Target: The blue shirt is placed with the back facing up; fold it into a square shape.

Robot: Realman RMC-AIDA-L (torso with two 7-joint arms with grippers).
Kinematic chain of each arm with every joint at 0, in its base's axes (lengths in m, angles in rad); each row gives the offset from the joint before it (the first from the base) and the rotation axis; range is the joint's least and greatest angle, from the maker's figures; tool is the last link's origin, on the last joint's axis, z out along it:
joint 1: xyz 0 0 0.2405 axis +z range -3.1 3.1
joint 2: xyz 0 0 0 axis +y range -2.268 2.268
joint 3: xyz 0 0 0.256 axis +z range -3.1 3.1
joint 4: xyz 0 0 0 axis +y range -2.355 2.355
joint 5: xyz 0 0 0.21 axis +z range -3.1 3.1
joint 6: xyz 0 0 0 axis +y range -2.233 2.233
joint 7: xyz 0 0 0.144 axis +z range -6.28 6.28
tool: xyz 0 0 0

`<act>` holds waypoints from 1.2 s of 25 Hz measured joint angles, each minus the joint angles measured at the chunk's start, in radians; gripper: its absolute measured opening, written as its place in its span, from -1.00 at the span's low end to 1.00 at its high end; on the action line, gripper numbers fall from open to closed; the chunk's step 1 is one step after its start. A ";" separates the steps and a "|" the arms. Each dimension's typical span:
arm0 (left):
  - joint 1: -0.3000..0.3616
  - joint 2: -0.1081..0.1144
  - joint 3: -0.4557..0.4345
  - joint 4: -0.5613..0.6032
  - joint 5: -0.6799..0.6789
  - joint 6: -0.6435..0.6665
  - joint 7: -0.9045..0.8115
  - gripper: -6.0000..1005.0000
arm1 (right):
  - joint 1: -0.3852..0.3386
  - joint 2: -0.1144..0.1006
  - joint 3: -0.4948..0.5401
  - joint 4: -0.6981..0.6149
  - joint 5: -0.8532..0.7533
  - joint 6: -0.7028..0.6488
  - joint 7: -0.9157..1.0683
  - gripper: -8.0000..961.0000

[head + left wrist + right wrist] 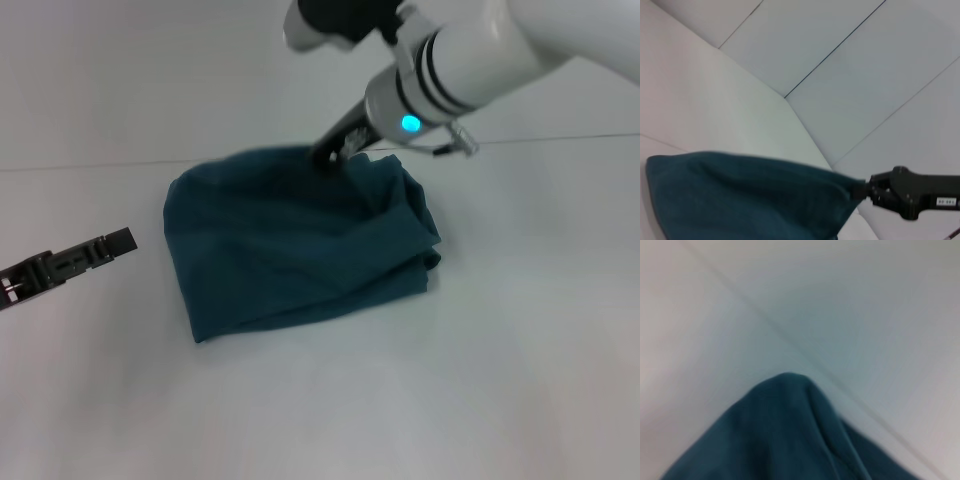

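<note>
the blue shirt (pixel 300 240) lies mid-bench as a compact, roughly square bundle, so by my reckoning most of the folding is behind it. it's not tidy yet: the right side is bunched with overlapping layers, and the near edge runs at a slant.

the right end effector (pixel 335 150) is holding the far edge of the shirt up off the bench, and in the left wrist view it looks clamped on a pinch of cloth at that corner, the fabric pulled taut toward it. what's left, i'd say, is laying that corner flat, letting go, and perhaps squaring the right side.

the left end effector (pixel 115 243) hangs off to the left, apart from the shirt; whether its fingers are apart or together i cannot tell.

nothing else sits on the white bench (pixel 500 380), only thin seam lines along the far side. nothing blocks the way.
</note>
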 joint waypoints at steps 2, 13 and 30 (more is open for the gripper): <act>0.000 0.001 0.000 0.000 -0.005 0.000 -0.002 0.41 | 0.002 0.000 0.021 -0.024 -0.045 -0.001 0.026 -0.88; -0.003 0.005 -0.004 -0.002 -0.008 -0.001 -0.011 0.41 | 0.015 -0.004 0.168 -0.047 -0.100 -0.015 0.038 -0.88; -0.005 -0.001 -0.004 -0.002 -0.008 -0.003 -0.015 0.41 | 0.007 -0.001 0.224 0.060 -0.189 0.102 0.039 -0.88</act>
